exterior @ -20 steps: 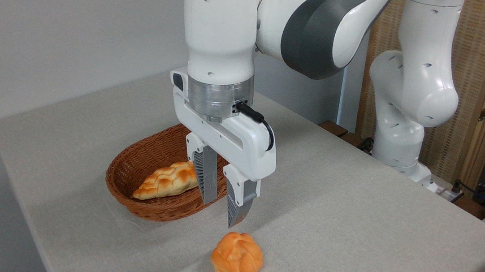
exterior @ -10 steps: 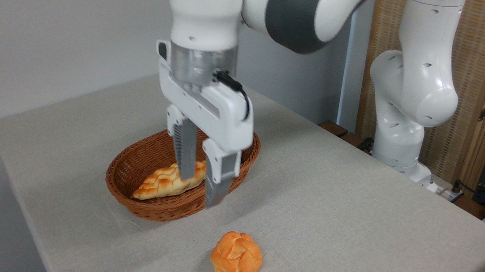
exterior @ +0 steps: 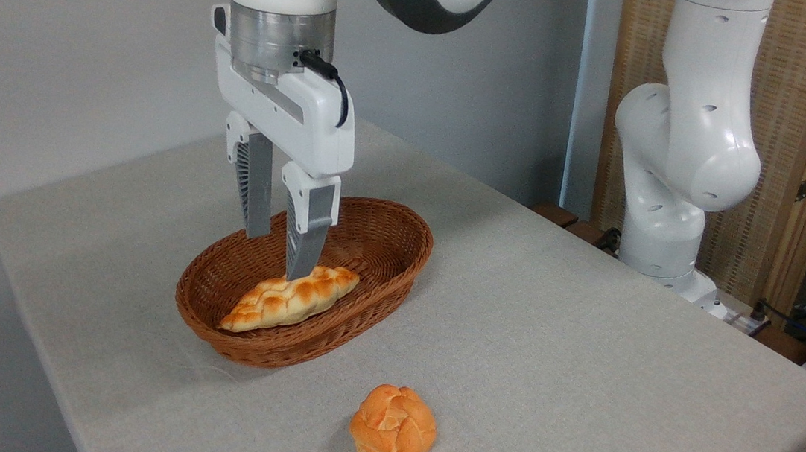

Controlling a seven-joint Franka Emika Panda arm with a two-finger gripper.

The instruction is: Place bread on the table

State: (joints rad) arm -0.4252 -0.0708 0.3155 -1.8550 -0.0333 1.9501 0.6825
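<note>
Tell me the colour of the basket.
Brown woven wicker basket, seen in the fixed camera view.

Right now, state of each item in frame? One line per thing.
bread: on the table, free of the gripper, outside the basket.
table: cloth-covered, bearing the basket and the bread.
gripper: open, empty, fingers pointing down over the basket.
wicker basket: upright on the table, holding one loaf.
braided loaf: lying in the basket, ungripped; contact with a fingertip cannot be told.
</note>
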